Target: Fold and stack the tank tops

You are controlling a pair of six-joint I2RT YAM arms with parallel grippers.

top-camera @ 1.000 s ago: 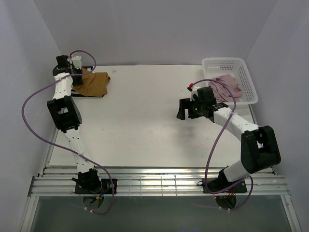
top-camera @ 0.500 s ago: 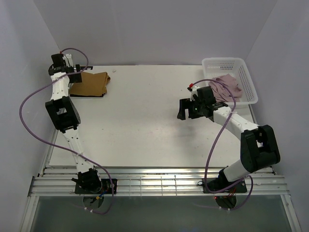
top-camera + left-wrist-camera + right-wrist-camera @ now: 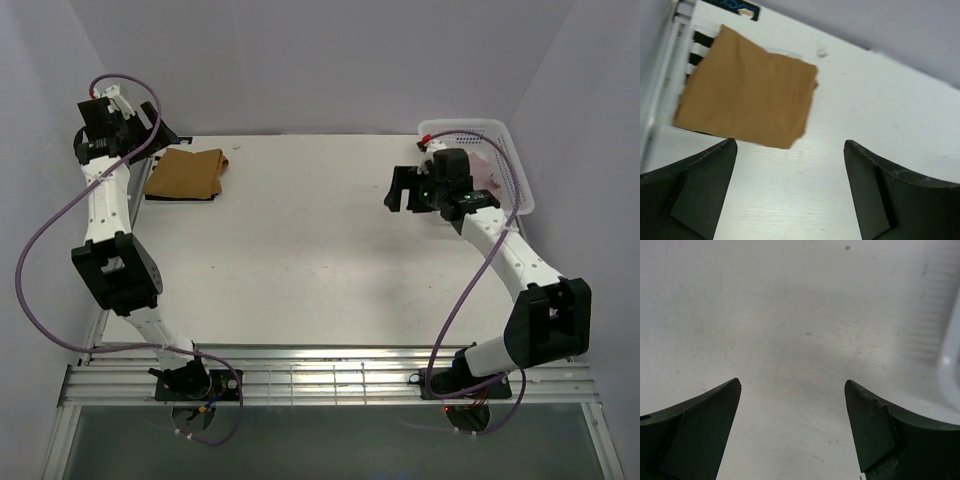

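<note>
Mesh basket (image 3: 470, 127) far right, pink top (image 3: 491, 178) inside, mostly behind right gripper (image 3: 792, 385), spread, empty; left gripper (image 3: 790, 149) spread near folded tan top (image 3: 745, 95)

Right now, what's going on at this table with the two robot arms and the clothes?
Neither arm is holding anything. The left gripper hangs open above a folded tan-brown cloth tank top, which lies on a black-and-white striped tank top at the far left corner of the white table. The right gripper is open over bare tabletop, right beside the white plastic mesh basket.
</note>
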